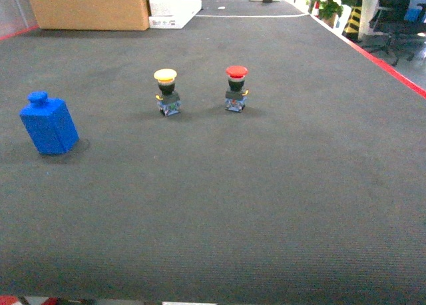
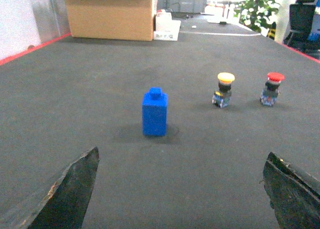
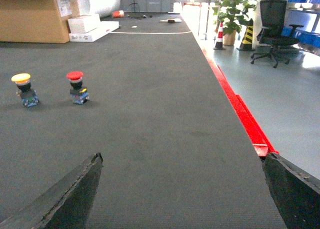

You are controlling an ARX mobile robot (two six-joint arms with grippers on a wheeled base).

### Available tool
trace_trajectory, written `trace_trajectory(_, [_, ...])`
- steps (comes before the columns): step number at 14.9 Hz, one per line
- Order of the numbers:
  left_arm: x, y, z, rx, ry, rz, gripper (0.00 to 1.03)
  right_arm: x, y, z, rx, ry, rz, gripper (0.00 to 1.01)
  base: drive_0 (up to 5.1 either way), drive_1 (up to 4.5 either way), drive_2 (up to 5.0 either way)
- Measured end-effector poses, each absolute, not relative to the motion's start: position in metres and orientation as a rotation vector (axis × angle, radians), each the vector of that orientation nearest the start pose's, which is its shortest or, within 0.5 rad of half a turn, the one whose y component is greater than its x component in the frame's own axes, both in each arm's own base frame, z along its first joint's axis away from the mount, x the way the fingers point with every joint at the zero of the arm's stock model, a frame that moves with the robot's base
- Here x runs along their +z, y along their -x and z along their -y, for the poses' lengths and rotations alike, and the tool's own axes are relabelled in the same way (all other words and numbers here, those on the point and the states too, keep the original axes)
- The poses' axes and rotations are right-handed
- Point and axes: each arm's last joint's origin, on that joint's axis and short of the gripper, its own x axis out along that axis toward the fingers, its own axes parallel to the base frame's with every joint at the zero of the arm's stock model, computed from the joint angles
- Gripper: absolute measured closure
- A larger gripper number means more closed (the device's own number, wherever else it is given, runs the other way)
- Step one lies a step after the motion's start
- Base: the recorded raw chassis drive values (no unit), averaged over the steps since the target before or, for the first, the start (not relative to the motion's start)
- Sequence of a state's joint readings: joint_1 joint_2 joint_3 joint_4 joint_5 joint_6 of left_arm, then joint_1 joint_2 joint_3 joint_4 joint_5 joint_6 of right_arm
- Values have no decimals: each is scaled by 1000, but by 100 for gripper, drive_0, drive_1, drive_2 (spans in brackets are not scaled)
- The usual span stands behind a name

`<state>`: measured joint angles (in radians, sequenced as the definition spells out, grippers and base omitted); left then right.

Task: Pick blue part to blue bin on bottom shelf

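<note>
The blue part (image 2: 155,112) stands upright on the black belt (image 1: 266,198), well apart from both spread-fingered grippers (image 2: 180,189) (image 3: 182,189), seemingly empty.

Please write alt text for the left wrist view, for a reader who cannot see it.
A blue part stands upright on a black belt, ahead of the open left gripper. To its right stand a yellow button and a red button.
</note>
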<state>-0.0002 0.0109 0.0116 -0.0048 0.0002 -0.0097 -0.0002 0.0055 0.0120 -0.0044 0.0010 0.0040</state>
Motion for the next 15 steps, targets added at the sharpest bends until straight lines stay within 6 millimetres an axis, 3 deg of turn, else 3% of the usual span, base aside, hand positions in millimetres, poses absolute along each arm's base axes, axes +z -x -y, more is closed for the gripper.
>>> trace_trajectory(6, [165, -98, 0, 4, 14, -18, 5, 167, -97, 0, 0, -3, 2, 3, 0, 0, 0])
trace_trajectory(7, [166, -101, 5, 68, 60, -206, 5, 167, -97, 0, -2, -2, 1, 3, 0, 0, 0])
trace_trajectory(9, [195, -153, 32, 71, 72, -188, 5, 167, -97, 0, -1, -2, 2, 3, 0, 0, 0])
trace_trajectory(13, [207, -187, 40, 86, 65, -150, 5, 167, -97, 0, 0, -2, 1, 3, 0, 0, 0])
trace_trajectory(15, [210, -218, 47, 92, 50, -144, 5, 167, -97, 0, 0, -2, 2, 3, 0, 0, 0])
